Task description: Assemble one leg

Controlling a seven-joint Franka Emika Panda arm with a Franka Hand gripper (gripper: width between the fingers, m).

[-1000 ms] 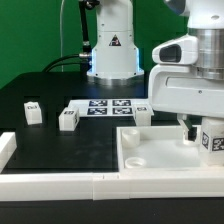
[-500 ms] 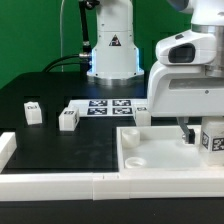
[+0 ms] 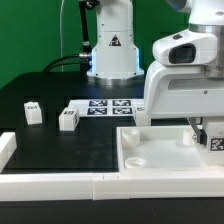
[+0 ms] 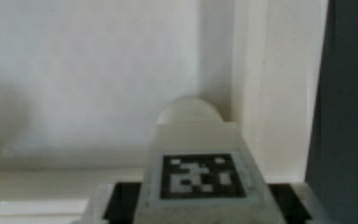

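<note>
My gripper (image 3: 209,133) is shut on a leg (image 3: 215,142), a small white block with a black-and-white tag, and holds it over the right end of the large white panel (image 3: 150,150). In the wrist view the held leg (image 4: 201,160) fills the middle, tag facing the camera, its rounded tip pointing at the panel's white surface (image 4: 87,90) beside a raised rim. Three more legs stand on the black table: one (image 3: 32,112) at the exterior view's left, one (image 3: 68,119) beside it, one (image 3: 142,116) partly behind the arm.
The marker board (image 3: 108,106) lies flat at the back of the table. A white rail (image 3: 60,184) runs along the front edge, with a white block (image 3: 5,149) at its left end. The robot base (image 3: 112,50) stands behind.
The gripper with the leg has turned in place over the panel. The other legs have not moved.
</note>
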